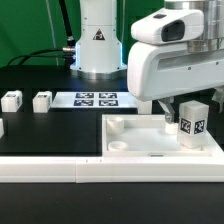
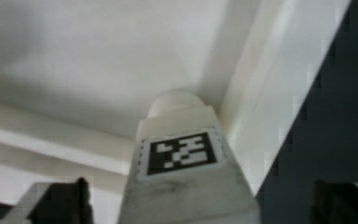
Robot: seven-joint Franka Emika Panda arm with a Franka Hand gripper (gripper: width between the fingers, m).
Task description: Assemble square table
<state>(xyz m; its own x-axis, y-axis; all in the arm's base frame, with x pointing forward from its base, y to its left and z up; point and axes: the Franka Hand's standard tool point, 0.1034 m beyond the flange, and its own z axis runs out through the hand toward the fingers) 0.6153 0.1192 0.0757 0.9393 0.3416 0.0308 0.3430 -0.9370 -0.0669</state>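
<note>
End effector (image 2: 197,200) open around leg (image 2: 185,130) | leg at slab (image 1: 140,152) corner | keep upright, grip and twist into socket

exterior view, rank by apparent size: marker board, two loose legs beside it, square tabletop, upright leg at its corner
1. tabletop
2. upright leg and marker board: unsure, leg nearer camera, board foreshortened
3. loose legs, alike

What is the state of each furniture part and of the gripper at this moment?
gripper: open around the leg.
leg: upright over a corner of the tabletop; cannot tell if seated.
tabletop: lying flat, sockets facing up.
loose legs: resting on the black table, apart from the tabletop.
</note>
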